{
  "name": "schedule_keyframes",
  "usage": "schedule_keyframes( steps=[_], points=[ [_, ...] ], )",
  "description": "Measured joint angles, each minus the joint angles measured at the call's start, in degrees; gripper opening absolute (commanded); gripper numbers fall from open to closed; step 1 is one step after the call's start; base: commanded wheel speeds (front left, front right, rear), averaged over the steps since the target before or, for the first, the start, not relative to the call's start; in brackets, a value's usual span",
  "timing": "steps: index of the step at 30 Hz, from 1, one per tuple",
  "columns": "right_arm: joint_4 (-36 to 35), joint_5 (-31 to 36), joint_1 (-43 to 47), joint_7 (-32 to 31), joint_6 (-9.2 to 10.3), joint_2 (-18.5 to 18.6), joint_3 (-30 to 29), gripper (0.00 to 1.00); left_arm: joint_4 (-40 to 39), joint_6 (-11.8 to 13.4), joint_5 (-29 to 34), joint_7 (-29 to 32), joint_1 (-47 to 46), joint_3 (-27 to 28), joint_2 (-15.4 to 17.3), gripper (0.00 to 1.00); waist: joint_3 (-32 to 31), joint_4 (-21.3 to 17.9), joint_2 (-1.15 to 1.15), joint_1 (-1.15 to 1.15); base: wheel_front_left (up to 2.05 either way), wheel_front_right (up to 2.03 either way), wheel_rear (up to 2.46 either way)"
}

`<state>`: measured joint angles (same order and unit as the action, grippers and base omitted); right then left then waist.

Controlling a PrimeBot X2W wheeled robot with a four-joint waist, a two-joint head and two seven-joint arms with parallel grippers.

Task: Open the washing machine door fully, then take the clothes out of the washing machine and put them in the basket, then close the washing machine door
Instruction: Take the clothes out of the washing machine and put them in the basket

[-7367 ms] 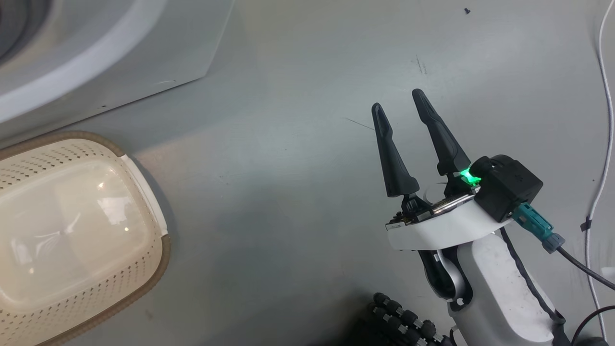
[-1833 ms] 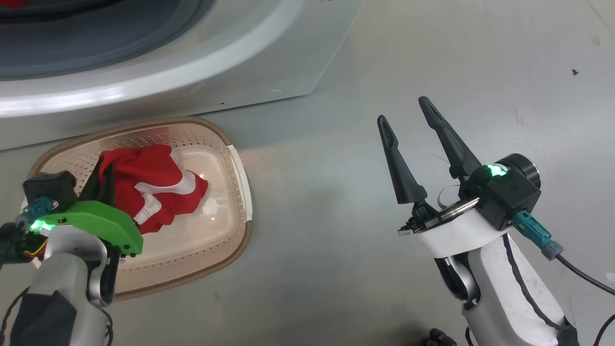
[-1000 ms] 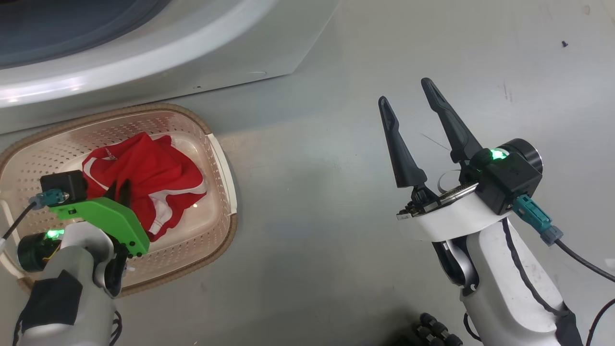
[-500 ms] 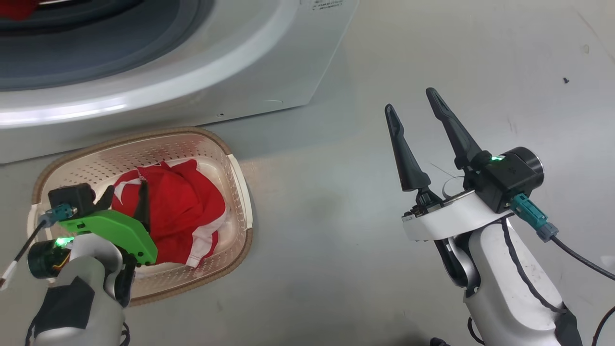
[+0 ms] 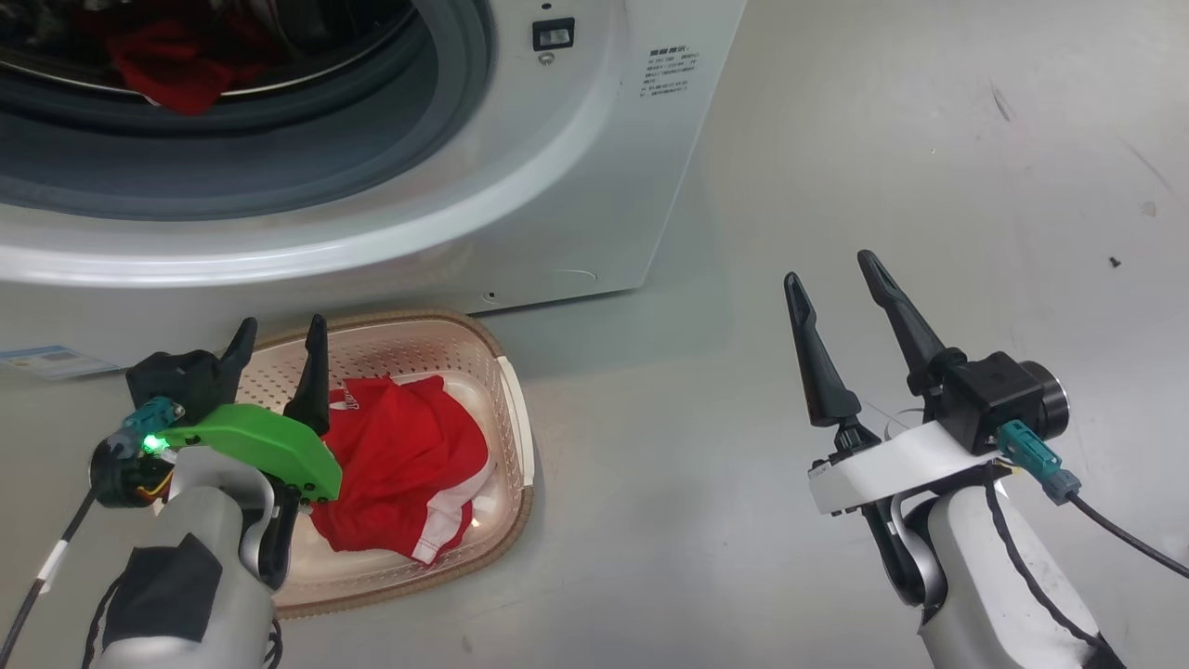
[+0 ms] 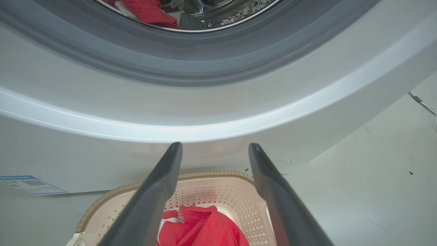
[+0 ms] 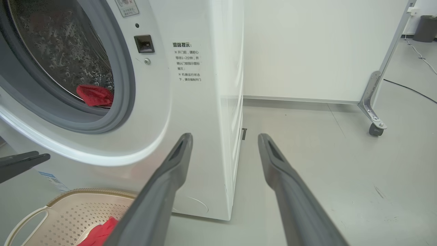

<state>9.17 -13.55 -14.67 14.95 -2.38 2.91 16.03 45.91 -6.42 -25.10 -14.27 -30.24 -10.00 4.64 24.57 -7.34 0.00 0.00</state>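
Our left gripper [image 5: 280, 327] hangs over the back edge of the basket [image 5: 516, 437], its fingers spread apart and holding nothing, pointing toward the washing machine [image 5: 576, 186]. Our right gripper [image 5: 829, 269] stands above the bare floor [image 5: 836, 139] well to the right, also wide apart and empty. The clothes [image 5: 399, 474] lie crumpled inside the basket, just in front of the machine. Another red piece [image 5: 172, 70] rests in the drum [image 7: 68, 58]. The front panel carries a Chinese notice [image 7: 187, 63] headed "温馨提示", and a blue sticker [image 5: 51, 360] sits low on the left.
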Motion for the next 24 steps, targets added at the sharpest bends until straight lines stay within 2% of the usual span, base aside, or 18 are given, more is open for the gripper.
schedule_keyframes(
  steps=[11, 18, 24],
  points=[
    [1.19, 0.0, 3.3, 0.0, -0.2, -0.01, -1.48, 1.0, -9.48, 0.0, 3.04, -0.18, 2.27, -0.74, -0.05, 1.0, -6.67, 3.22, 0.0, 0.0, 0.0, 0.0, 0.0],
    [1.55, 0.01, 4.85, -0.01, -0.59, -0.02, -2.22, 1.0, -18.89, 0.18, 4.89, -0.19, 4.07, 0.37, 0.0, 1.0, -10.2, 5.05, 0.0, 0.0, 0.0, 0.0, 0.0],
    [1.68, 0.01, 6.19, -0.01, -0.76, -0.03, -2.83, 1.0, -24.5, 1.54, 5.95, -0.19, 8.38, 0.99, 0.04, 1.0, -13.06, 6.0, 0.0, -0.01, 0.0, 0.0, 0.0]
  ],
)
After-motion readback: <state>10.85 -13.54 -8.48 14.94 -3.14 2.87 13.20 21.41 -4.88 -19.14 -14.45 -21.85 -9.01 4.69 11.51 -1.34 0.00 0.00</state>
